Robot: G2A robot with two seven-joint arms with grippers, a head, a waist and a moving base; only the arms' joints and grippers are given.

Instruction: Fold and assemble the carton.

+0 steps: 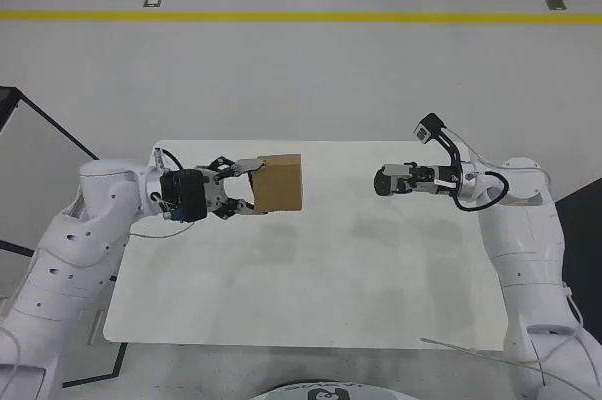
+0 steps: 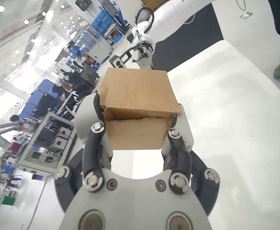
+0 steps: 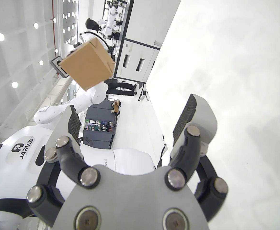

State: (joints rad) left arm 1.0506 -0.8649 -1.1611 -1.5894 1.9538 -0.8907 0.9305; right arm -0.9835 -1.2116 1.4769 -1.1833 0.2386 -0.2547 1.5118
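The brown, near-cubic cardboard carton (image 1: 279, 183), with no clear long axis, sits over the white table's (image 1: 311, 300) far side. The left gripper (image 1: 257, 185) is clamped on it, loose-flap end toward the palm. The right gripper (image 1: 381, 181) is spread empty, well apart.

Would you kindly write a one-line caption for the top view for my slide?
Left gripper holds the carton over the white table; right gripper hangs apart, fingers open and empty.

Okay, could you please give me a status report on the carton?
Left end effector shut on carton, held off table. Right end effector open, empty. Nothing between them.
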